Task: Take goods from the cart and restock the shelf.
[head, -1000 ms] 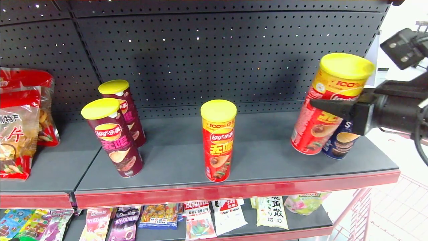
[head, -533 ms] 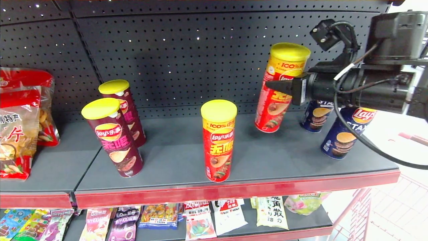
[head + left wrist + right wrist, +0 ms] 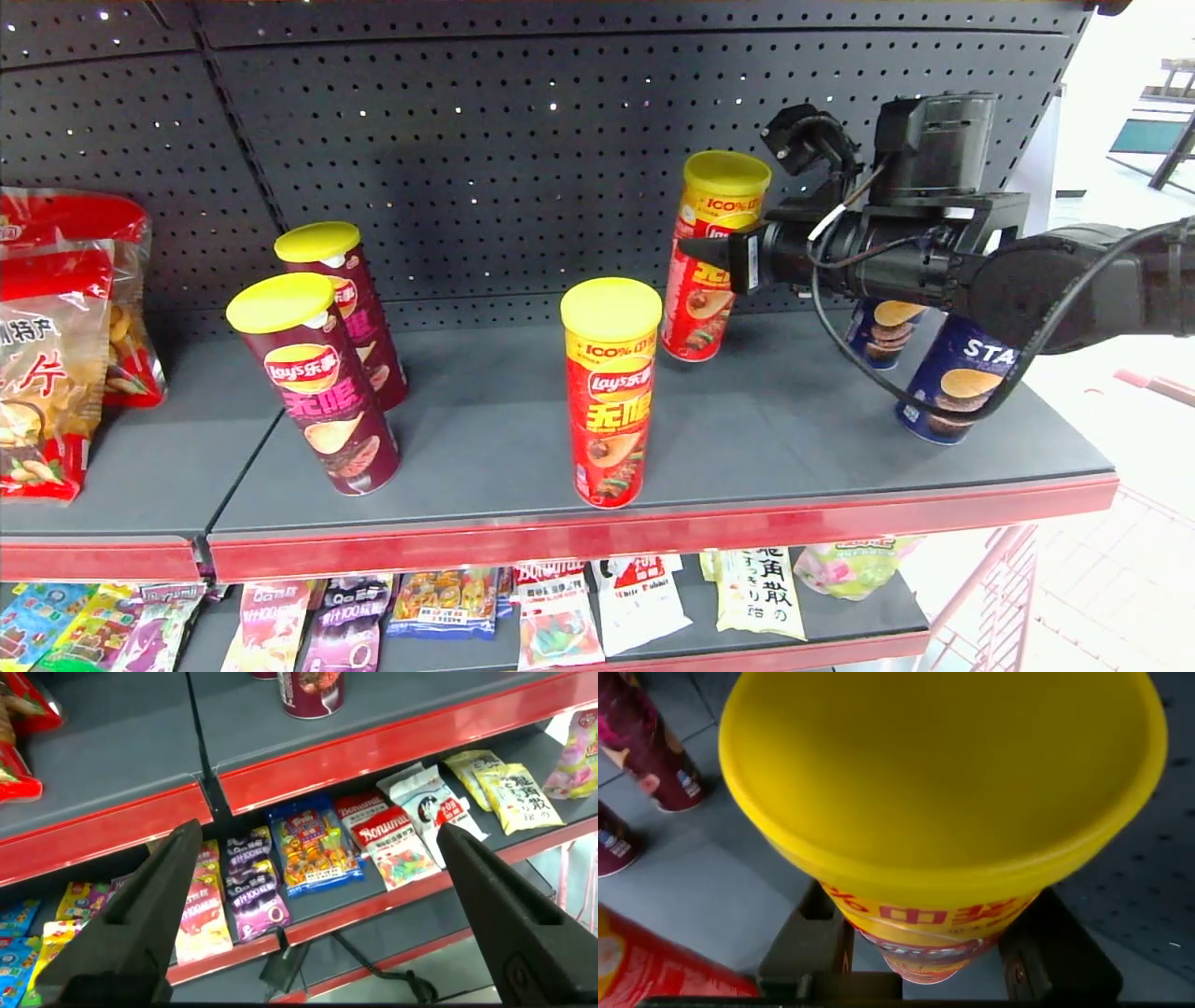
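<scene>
A red chip can with a yellow lid [image 3: 714, 233] hangs slightly tilted near the back of the grey shelf [image 3: 485, 420], with my right gripper [image 3: 711, 256] shut on its upper half. In the right wrist view the yellow lid [image 3: 943, 775] sits between the dark fingers [image 3: 808, 947]. Whether the can's base touches the shelf I cannot tell. A second red can [image 3: 609, 392] stands upright at the shelf's front, left of and in front of the held one. My left gripper [image 3: 318, 831] is open and holds nothing, in front of the lower shelf's snack packets [image 3: 313, 854].
Two maroon cans [image 3: 313, 383] stand at the shelf's left. Two blue cans [image 3: 952, 373] stand at the right, under my right arm. Snack bags [image 3: 56, 336] fill the far-left shelf. The pegboard back wall [image 3: 523, 168] is close behind the held can.
My right arm has carried the red can leftward and toward the back of the shelf, from the right end to behind the middle can. The blue cans came into view.
</scene>
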{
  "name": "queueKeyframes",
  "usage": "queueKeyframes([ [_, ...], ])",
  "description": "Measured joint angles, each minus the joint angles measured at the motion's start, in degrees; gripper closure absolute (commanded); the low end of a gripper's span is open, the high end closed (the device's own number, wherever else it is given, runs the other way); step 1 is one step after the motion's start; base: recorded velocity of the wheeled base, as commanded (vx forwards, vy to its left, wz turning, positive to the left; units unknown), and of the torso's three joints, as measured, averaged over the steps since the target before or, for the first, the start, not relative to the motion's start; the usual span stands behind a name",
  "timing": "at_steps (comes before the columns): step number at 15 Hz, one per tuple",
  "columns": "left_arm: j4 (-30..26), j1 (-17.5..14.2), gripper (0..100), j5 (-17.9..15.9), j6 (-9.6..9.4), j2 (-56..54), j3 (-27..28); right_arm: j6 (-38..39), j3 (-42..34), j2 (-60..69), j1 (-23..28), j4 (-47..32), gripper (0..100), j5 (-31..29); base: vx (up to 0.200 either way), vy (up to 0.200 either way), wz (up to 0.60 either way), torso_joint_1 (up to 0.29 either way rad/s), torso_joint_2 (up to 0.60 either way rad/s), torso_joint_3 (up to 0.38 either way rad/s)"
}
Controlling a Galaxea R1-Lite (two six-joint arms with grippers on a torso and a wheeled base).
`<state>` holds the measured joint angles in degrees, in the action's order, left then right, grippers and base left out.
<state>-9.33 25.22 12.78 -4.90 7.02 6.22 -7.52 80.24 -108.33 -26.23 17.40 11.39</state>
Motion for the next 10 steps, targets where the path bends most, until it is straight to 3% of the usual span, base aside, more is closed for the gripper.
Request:
queueKeyframes([
  [4,0.0,0.0,0,0.1,0.0,-0.2,0.0,0.1,3.1,-1.5,-1.3,-4.8,100,0.0,0.0,0.0,0.0,0.0,0.0,0.0],
  [10,0.0,0.0,0,0.1,-0.11,-0.4,0.0,1.1,5.9,-4.4,-3.2,-5.5,100,0.0,0.0,0.0,0.0,0.0,0.0,0.0],
])
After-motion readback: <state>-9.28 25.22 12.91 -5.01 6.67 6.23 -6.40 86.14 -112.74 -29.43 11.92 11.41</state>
